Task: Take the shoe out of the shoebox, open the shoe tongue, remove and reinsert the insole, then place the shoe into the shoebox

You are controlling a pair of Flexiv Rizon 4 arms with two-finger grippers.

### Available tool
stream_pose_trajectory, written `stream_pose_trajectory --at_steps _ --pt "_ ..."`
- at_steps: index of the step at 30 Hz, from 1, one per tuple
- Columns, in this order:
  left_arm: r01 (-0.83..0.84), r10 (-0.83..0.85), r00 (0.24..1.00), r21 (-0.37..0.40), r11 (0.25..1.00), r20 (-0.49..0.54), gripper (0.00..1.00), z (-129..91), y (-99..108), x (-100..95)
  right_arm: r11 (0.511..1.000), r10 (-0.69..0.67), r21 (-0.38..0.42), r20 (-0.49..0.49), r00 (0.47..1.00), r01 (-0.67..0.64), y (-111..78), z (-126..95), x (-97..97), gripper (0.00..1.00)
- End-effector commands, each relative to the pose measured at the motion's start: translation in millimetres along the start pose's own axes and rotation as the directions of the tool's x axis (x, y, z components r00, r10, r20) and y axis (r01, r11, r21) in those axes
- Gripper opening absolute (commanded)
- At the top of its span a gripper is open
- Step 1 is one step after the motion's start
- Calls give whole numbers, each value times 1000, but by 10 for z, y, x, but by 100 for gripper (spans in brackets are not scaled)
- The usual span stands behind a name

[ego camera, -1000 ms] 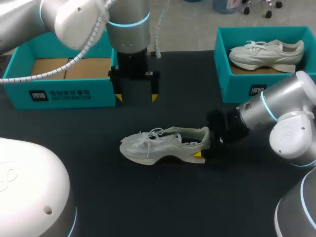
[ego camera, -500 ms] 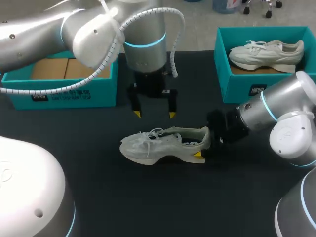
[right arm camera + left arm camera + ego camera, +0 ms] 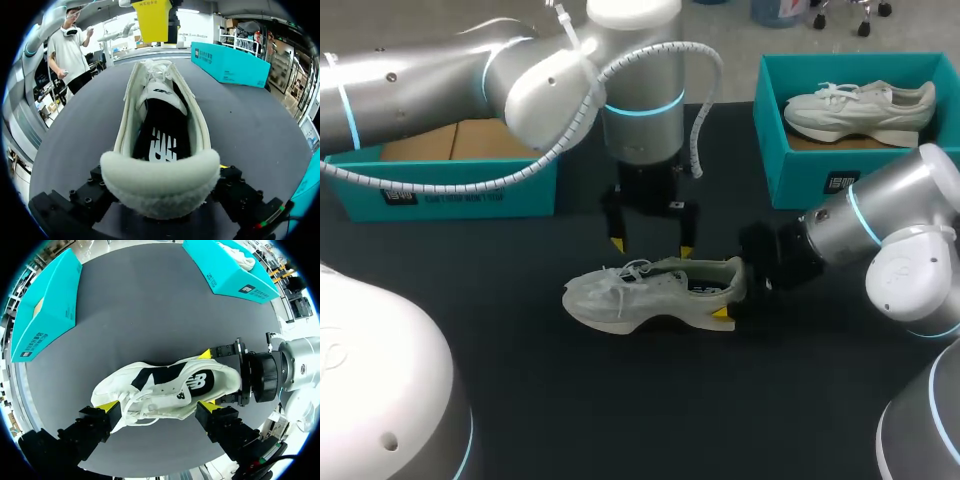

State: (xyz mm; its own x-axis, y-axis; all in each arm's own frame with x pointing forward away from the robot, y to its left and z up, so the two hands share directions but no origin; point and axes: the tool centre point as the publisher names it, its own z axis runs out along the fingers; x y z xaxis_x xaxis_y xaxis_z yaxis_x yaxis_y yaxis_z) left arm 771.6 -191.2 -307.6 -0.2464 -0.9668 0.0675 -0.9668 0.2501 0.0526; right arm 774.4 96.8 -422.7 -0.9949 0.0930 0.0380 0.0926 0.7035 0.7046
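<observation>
On my table (image 3: 620,400) the left shoebox (image 3: 440,180) stands empty and the shoe (image 3: 640,295) lies out in the middle, so I judge step one done. My right gripper (image 3: 735,292) clamps its heel; my left gripper (image 3: 650,243) hangs spread wide over the laces. The insole (image 3: 160,135) sits inside: tongue, insole and reboxing remain
</observation>
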Motion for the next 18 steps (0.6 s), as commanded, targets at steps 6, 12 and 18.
stream_pose_trajectory --at_steps 6,12,18 --pt "-54 54 998 -15 998 12 100 228 -131 152 1000 0 2 3 1000 0 -33 34 13 0" --pt "-100 100 995 -8 995 29 100 287 -189 156 1000 0 2 3 1000 0 -33 34 13 0" --pt "-175 175 983 -4 985 62 100 381 -262 212 1000 0 2 3 1000 0 -33 34 13 0"
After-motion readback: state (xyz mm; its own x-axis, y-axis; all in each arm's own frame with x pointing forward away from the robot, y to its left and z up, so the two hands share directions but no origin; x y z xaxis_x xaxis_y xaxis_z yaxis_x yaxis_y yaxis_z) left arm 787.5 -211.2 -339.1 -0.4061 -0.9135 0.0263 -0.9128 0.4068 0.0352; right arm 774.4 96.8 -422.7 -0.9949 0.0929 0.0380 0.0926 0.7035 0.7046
